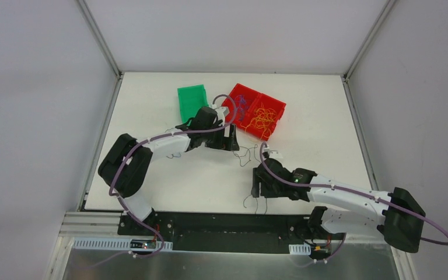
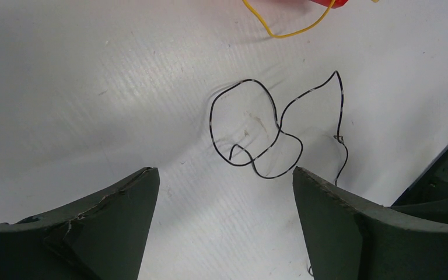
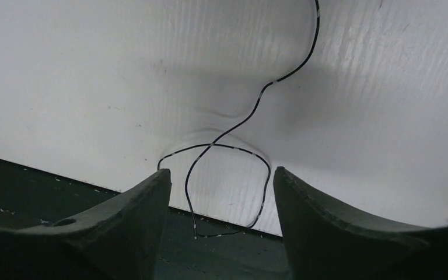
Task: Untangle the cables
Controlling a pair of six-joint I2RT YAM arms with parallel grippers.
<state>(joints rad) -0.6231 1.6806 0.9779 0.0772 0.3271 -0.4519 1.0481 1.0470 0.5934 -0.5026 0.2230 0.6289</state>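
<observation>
**Loose black cable on the table, both claws spread**

A looped black cable (image 2: 255,125) lies flat on the white table (image 1: 321,128), curled into two uneven loops that cross one another. It rests just ahead of the left gripper (image 2: 224,175), whose jaws stand wide apart with nothing pinched between them. The same banded black cable (image 3: 251,111) runs on in an S-curve across the table, and its lower loop passes over the near edge onto the dark strip (image 3: 35,192) below. This loop lies in the gap of the right gripper (image 3: 221,175). Its fingers are likewise spread, one on each side of the strand, and neither presses on it.

In the overhead view both parts of the thin black cable show in the middle of the table, between the two grippers and just beside the right one. Other cables sit in the red tray (image 1: 277,106) at the far side. The yellow-orange cables (image 1: 261,119) fill its right part in a tangled mass, and the blue cables (image 1: 242,104) lie in its left part. One yellow strand hangs over the tray's rim onto the table near the left gripper. A green bin (image 1: 191,100) stands just left of the tray.
</observation>
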